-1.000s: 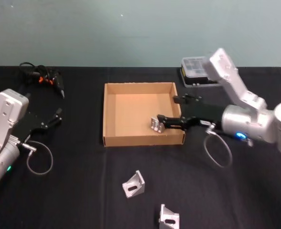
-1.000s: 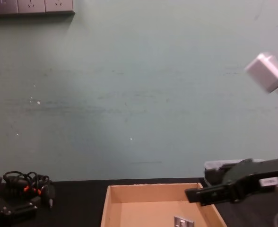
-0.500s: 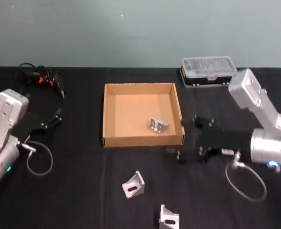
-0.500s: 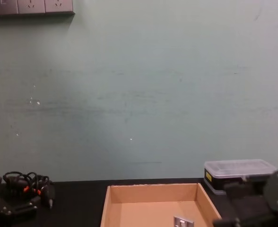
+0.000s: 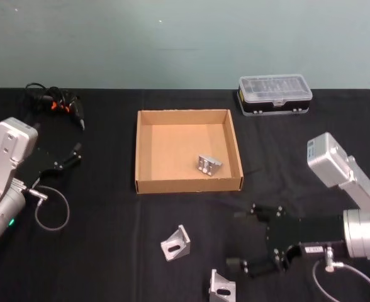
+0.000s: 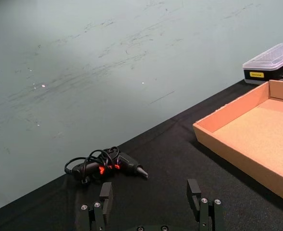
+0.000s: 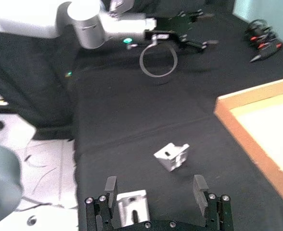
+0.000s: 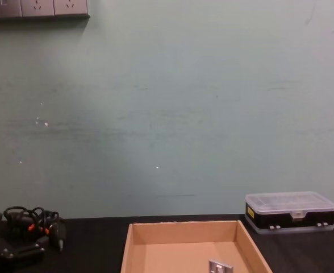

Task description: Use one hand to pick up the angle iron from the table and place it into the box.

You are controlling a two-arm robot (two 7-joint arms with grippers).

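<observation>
Your right end effector (image 5: 241, 240) hangs low over the front right part of the bench (image 5: 103, 251), fingers spread wide and holding nothing. Judging by where it sits, the step in hand is lining up on a loose bracket.

The front bracket (image 5: 223, 286) lies at the front edge of the bench, just beside the finger nearer you. In the right wrist view it sits close inside one finger, well off centre between the two. The second bracket (image 5: 175, 243) lies farther toward the middle of the bench, apart from the fingers and in line with the opening.

To do this well:
- Pick one bracket and commit. The front one is nearer, the second one is better centred.
- Shift sideways until the chosen bracket sits midway between the fingers before you lower, so that neither tip knocks it away.
- Close across two flat faces, not across the sloped rib, which I would expect to slip.
- Lift clear of the low cardboard wall before crossing to the box (image 5: 136, 151).

A third bracket (image 5: 208, 164) already rests on the floor of the box, near its right wall. Drop the next one clear of it.

Your left end effector (image 5: 75, 156) is parked near the left edge of the bench, fingers apart and empty.
</observation>
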